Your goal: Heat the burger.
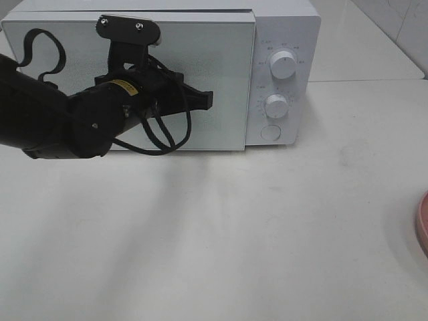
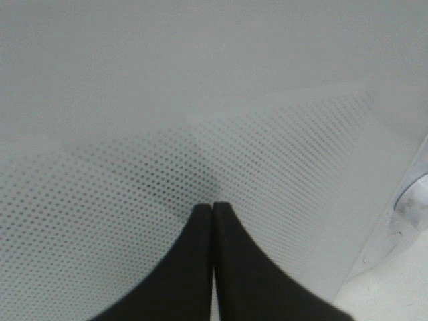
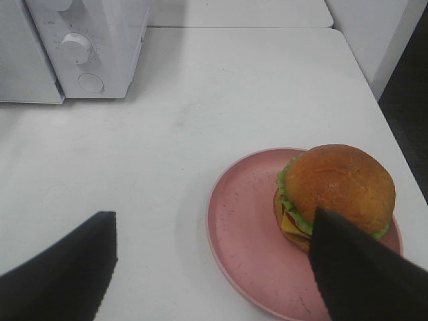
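Closing the microwave (image 1: pixel 134 80) looks like the step in hand: the left hand (image 2: pixel 213 207), fingers pressed together and holding nothing, sits at its dotted door (image 2: pixel 200 134). The closed tips should find the door's face beside the dial panel (image 1: pixel 277 80) and push squarely, swinging it fully shut. The burger (image 3: pixel 334 194) waits on the pink plate (image 3: pixel 247 227) on the table (image 1: pixel 234 227), well apart from the microwave, under the right hand (image 3: pixel 214 261), spread wide and empty.

One microwave (image 1: pixel 134 80), two knobs (image 1: pixel 283 65), one button (image 1: pixel 270 132), one plate (image 3: pixel 247 227), one burger (image 3: pixel 338 187), two grippers (image 2: pixel 213 207).
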Available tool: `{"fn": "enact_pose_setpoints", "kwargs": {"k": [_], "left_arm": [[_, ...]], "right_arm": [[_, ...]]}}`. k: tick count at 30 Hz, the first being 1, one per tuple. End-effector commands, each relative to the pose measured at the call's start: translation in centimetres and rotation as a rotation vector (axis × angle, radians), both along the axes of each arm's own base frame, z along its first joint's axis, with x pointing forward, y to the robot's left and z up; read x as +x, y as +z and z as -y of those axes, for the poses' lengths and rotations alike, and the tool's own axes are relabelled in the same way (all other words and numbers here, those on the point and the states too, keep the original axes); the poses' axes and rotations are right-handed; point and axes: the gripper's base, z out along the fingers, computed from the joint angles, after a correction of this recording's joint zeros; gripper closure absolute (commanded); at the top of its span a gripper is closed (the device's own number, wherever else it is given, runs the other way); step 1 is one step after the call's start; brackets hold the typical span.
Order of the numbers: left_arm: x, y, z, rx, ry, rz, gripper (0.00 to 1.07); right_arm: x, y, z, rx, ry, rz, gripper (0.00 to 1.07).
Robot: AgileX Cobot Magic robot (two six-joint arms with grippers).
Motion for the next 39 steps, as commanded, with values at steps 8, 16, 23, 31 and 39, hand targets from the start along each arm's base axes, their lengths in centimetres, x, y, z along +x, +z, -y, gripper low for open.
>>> {"fn": "enact_pose_setpoints", "kwargs": {"k": [8,16,23,31,39], "left_arm": [[3.2,0.9,0.5,-0.054,0.074,0.045,1.07],[3.4,1.5,0.9,-0.028,0.035,0.006,1.07],[0.1,1.7,0.7,0.012,-0.039,-0.099,1.07],[-2.7,0.6,0.4,0.112,-0.173,-0.431,0.27],[-5.1,-0.6,0.1,0.256,-0.306,-0.675,0.07]], "right_arm": [[-0.4,0.0,0.0,0.0,-0.007,0.044,0.32],[-0.4,0.0,0.0,0.0,-0.007,0.044,0.32],[-0.4,0.0,0.0,0.0,-0.007,0.044,0.32],[-0.4,0.0,0.0,0.0,-0.007,0.044,0.32],[-0.4,0.0,0.0,0.0,-0.007,0.044,0.32]]}}
